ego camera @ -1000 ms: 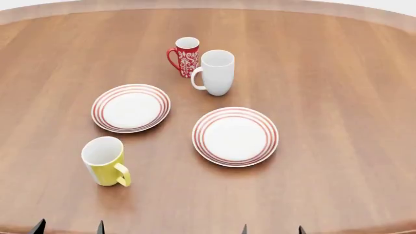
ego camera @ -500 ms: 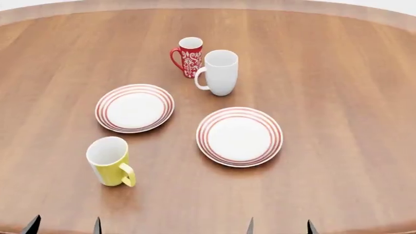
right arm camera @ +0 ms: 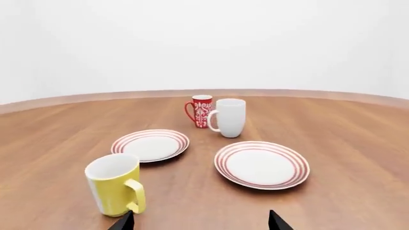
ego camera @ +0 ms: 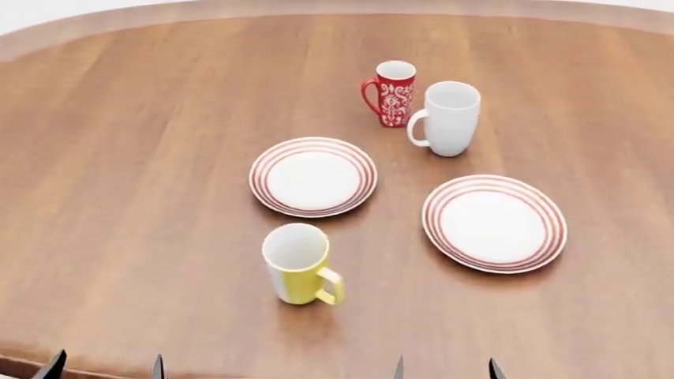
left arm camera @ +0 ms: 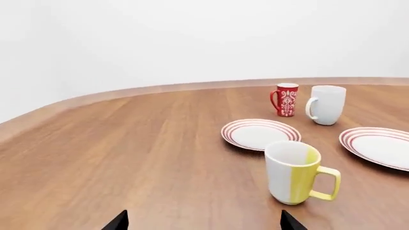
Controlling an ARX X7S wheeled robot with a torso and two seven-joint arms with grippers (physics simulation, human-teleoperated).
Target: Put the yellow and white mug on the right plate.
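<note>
The yellow and white mug (ego camera: 298, 264) stands upright on the wooden table, in front of the left plate (ego camera: 312, 177), its handle toward me and to the right. It also shows in the left wrist view (left arm camera: 294, 173) and in the right wrist view (right arm camera: 116, 185). The right plate (ego camera: 494, 223) is white with red rings and bare; it shows in the right wrist view (right arm camera: 261, 164) too. My left gripper (ego camera: 104, 368) and right gripper (ego camera: 443, 369) are open and empty at the table's near edge, only their fingertips showing. The mug stands between and beyond them.
A tall red white-patterned mug (ego camera: 392, 92) and a plain white mug (ego camera: 447, 118) stand behind the plates. The round table's near edge (ego camera: 21, 365) runs just in front of my grippers.
The view has shifted left, so all things on the table now appear further right. No mug or plate has moved on the table. Both grippers stay open.
</note>
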